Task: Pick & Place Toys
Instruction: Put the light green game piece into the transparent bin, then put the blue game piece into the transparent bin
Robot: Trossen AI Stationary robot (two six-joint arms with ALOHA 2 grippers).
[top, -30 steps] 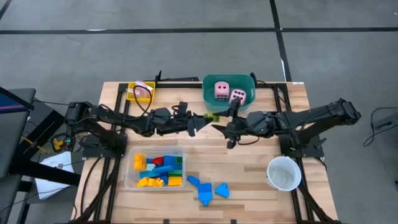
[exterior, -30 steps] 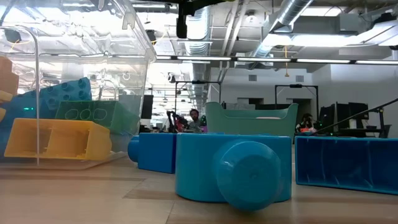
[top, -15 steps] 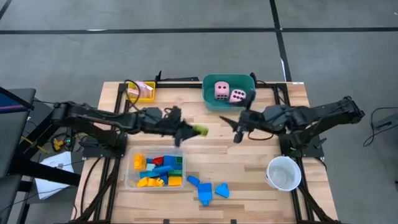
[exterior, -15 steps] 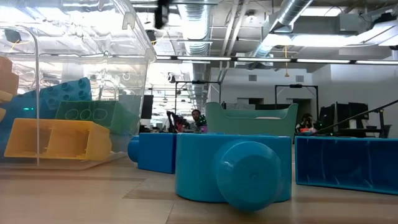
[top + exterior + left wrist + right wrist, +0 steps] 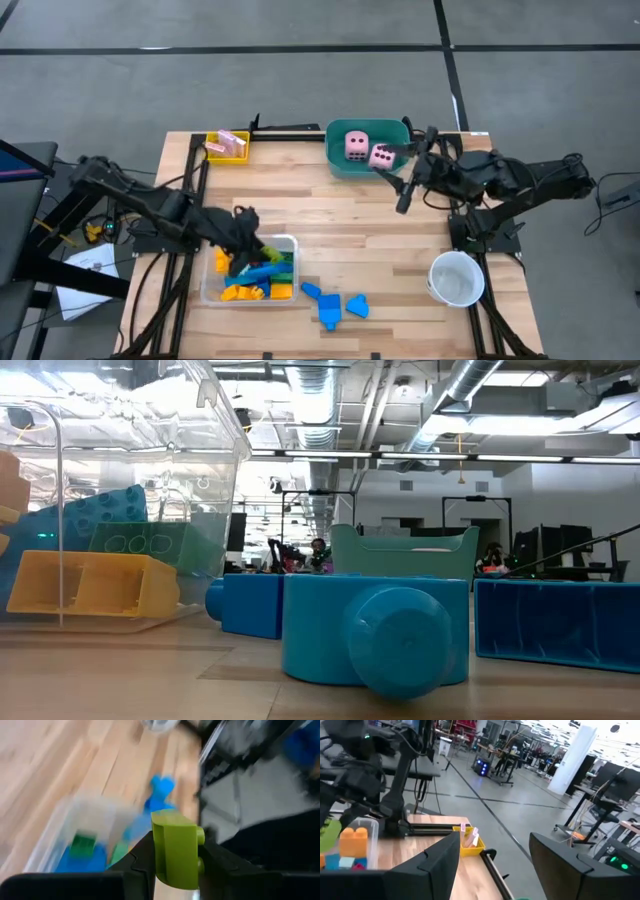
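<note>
Over the clear tray (image 5: 206, 290) near the table's front-left corner, the left gripper (image 5: 250, 243) pinches a lime-green block (image 5: 175, 847) between its fingers, apparently positioned to release it among the sorted blocks (image 5: 258, 275) already inside. Three blue blocks (image 5: 333, 304) lie loose on the table (image 5: 340, 215) just beside the tray's right side, near the front edge, evidently awaiting collection. Both pink dice (image 5: 368, 149) sit in the teal tub (image 5: 336, 160) at the back edge, and the pink-white cards (image 5: 230, 143) rest in the yellow tray (image 5: 213, 150) toward the back-left corner. The right gripper (image 5: 404, 180) hovers beside the tub, fingers spread and holding nothing. Compared with a second ago, the left arm has carried the green block from mid-table to the tray, and the right arm has drawn back toward the back-right corner.
</note>
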